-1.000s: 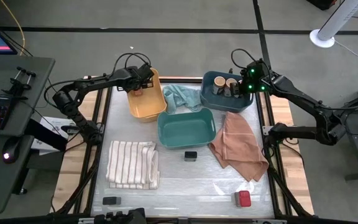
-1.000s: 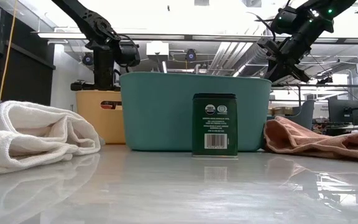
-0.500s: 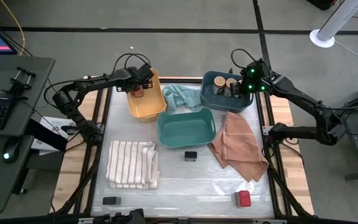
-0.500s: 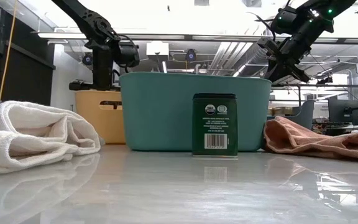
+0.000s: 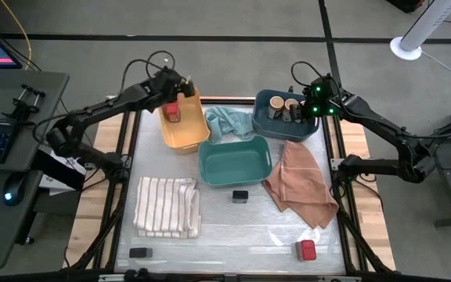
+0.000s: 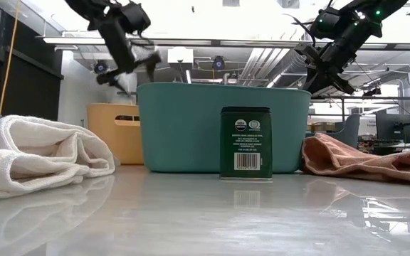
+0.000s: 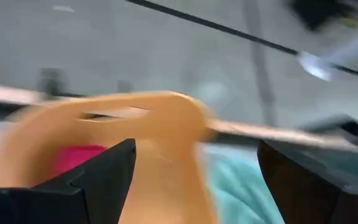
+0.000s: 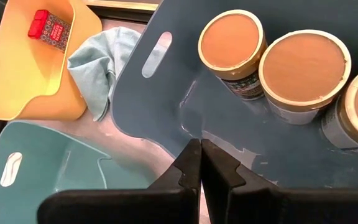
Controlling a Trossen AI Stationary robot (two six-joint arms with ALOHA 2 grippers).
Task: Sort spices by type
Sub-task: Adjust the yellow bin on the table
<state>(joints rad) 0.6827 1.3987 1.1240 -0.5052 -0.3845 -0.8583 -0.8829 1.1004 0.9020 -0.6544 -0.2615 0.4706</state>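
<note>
Red-topped jar [image 5: 174, 110] upright in yellow bin [image 5: 192, 137]. Second red jar [image 5: 307, 250] on table [image 5: 241, 235] near front edge. Tan-lidded jars [image 8: 303, 73] upright in blue bin [image 8: 160, 93]. Black tin [image 6: 245, 143] upright before teal bin [image 6: 184, 128]; another tin [image 5: 139, 252] front left.

From my remote station I see two matte-black, six-joint arms of slender tubular links. Looping black cables [image 5: 153, 66] crown each wrist. Green indicator lights [image 5: 318, 91] glow on the right wrist. Each arm ends in two dark, blocky fingers [image 8: 188, 168].
</note>
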